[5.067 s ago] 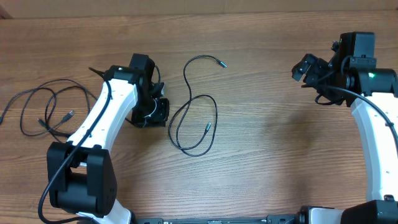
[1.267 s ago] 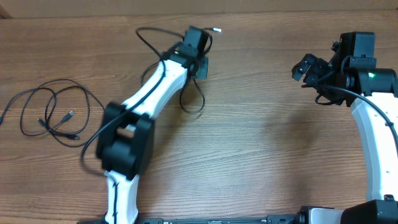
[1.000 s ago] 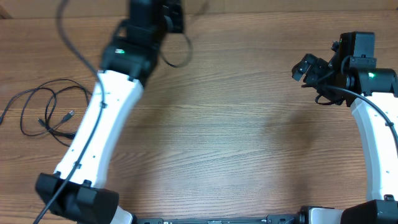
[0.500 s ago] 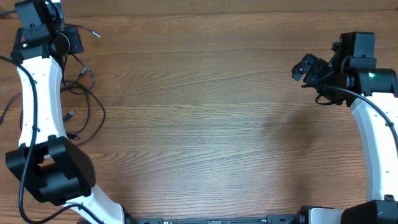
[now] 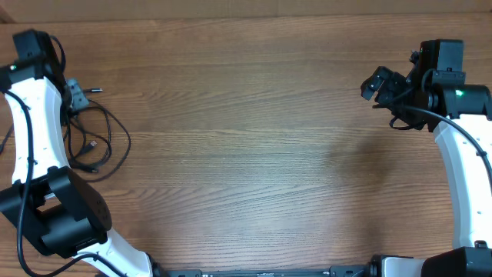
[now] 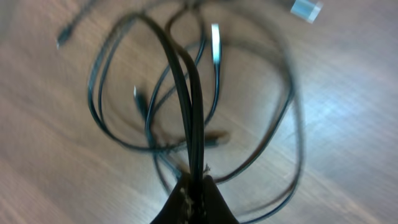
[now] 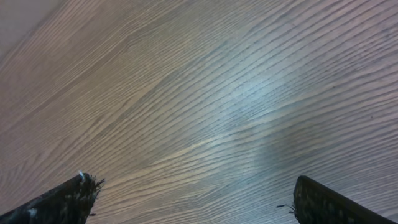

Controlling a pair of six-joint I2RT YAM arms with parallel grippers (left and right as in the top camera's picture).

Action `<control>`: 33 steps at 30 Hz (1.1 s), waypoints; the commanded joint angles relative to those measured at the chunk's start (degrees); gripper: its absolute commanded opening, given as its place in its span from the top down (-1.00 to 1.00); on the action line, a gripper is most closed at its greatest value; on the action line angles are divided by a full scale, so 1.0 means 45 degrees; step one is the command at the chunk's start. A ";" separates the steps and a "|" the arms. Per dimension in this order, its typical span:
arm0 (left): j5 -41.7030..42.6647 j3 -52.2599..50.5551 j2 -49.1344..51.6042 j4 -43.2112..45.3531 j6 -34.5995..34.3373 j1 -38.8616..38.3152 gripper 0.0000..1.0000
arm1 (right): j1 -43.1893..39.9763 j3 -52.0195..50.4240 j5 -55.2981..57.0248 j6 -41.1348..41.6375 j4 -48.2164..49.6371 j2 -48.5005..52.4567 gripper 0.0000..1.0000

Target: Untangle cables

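overhead, the cables (image 5: 96, 142) lie in a loose heap of loops at the far left edge of the table (image 5: 254, 154), beside the left arm (image 5: 31, 131). the left gripper (image 5: 75, 95) hangs over the top of that heap, but from above its jaws are too small to read. the left wrist view is clearer: the left gripper (image 6: 195, 185) is pinched together on two black strands that run side by side straight up from its tips. the rest of the cables (image 6: 118, 118) sag in overlapping loops on the wood beneath. that view also brings out a silver plug (image 6: 216, 42) near the top of the loops and a second plug (image 6: 306, 9), blurred, at the upper right corner. which strand belongs to which cord i cannot tell.

the right gripper (image 5: 377, 83) sits at the far right of the table, well apart from the cables. the right wrist view shows its fingers (image 7: 65, 199) spread wide toward the two lower corners, with only wood grain between them.
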 commanded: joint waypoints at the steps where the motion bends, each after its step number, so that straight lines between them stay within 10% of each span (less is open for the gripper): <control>1: -0.0787 -0.1885 0.0000 0.0889 -0.0593 0.0476 0.76 | -0.0039 0.0010 0.0000 0.0044 0.0034 -0.0083 -1.00; 10: -0.0078 -0.3016 0.0000 0.3371 -0.0583 0.1268 0.53 | -0.0039 0.0010 0.0000 0.0044 0.0034 -0.0083 -1.00; 16: 0.6625 -0.3016 0.0000 0.3876 0.1967 0.1127 -1.00 | -0.0039 0.0010 0.0000 0.0039 0.0034 -0.0083 -1.00; 33: 0.7456 -0.3016 0.0000 0.3857 0.3002 -0.2535 -0.99 | -0.0039 0.0010 0.0000 0.0044 0.0034 -0.0083 -1.00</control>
